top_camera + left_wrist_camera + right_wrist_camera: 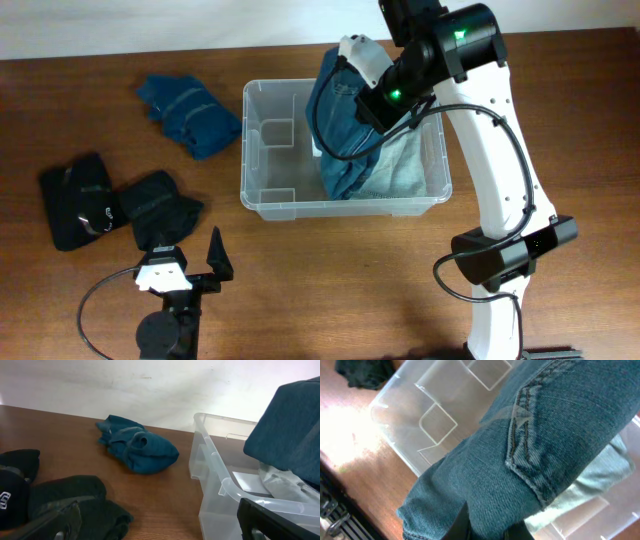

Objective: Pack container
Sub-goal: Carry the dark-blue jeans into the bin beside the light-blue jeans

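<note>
In the overhead view, the container is being seen standing at the middle of the table. A pair of jeans is being held by the right gripper, clenched on the upper fold. The denim is being draped over the far rim into the right half of the bin, on top of a pale cloth already inside. The left gripper is being kept released and holding nothing near the front edge, just beside two black garments. A teal garment is lying close by, left of the bin.

In the left wrist view, the spread fingers are being shown at the bottom corners with nothing between them. The teal garment is lying beyond the black ones, and the bin's near corner is at the right.

In the right wrist view, the frame is being filled by denim, with the bin's ribbed floor and the pale cloth beneath.

The step in hand is judged to be the placing of the jeans. The next move is likely calling for lowering until the fabric is resting inside the walls, then letting go. The trailing folds are being left at risk of hanging over the rim.
</note>
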Motion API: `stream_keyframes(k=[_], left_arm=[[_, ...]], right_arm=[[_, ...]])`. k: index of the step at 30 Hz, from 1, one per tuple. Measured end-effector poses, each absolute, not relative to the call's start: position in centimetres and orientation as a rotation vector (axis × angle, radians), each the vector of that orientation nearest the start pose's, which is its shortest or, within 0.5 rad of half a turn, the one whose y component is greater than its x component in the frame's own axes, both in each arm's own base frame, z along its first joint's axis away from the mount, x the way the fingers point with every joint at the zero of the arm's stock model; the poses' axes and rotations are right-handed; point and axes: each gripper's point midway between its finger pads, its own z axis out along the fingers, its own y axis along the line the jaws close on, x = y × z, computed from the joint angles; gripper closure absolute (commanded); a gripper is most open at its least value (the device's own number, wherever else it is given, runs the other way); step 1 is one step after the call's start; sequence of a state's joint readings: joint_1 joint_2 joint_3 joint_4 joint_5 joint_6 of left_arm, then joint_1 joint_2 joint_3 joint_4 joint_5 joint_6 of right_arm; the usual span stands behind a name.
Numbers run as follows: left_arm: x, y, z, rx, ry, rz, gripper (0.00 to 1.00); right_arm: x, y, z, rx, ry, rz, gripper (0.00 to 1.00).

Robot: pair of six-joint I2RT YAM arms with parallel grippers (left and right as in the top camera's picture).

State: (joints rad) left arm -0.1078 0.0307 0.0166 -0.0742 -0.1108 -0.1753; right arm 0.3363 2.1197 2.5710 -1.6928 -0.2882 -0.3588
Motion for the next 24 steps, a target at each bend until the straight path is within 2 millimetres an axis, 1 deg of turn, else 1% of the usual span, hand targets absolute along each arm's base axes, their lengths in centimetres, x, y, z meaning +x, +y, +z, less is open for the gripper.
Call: stream_keyframes(k=[7, 16, 17, 18, 19, 20, 21, 24], left_arm=[[24.6, -0.8, 15.7, -0.140, 1.654, -0.123, 0.01], [24.6, -0.8, 15.7, -0.140, 1.654, -0.123, 0.01], [24.6, -0.8, 15.7, -0.140, 1.654, -0.123, 0.00], [24.6, -0.8, 15.7, -0.140, 1.654, -0.123, 0.01], [24.6, -0.8, 15.7, -0.140, 1.654, -0.123, 0.01], [24.6, -0.8, 15.7, -0.140, 1.654, -0.123, 0.01], [24.6, -0.8, 15.7, -0.140, 1.654, -0.123, 0.01], [24.6, -0.8, 15.7, -0.140, 1.654, -0.123, 0.01]], right_arm=[[38.9, 18.2, 26.1, -0.899, 2.691, 0.381, 0.96], [39.5, 17.6, 25.9, -0.682, 2.762, 0.345, 0.96], [39.5, 17.5, 25.9, -0.669, 2.767, 0.341, 0.84], [39.5, 17.5, 25.9, -0.654, 2.773, 0.338, 0.68], [39.6, 17.4, 25.9, -0.636, 2.778, 0.337, 0.48], [39.6, 17.4, 25.9, -0.632, 2.779, 0.331, 0.38], [39.6, 17.2, 25.9, -0.625, 2.783, 0.319, 0.34], [39.5, 16.5, 25.7, -0.614, 2.799, 0.268, 0.33]])
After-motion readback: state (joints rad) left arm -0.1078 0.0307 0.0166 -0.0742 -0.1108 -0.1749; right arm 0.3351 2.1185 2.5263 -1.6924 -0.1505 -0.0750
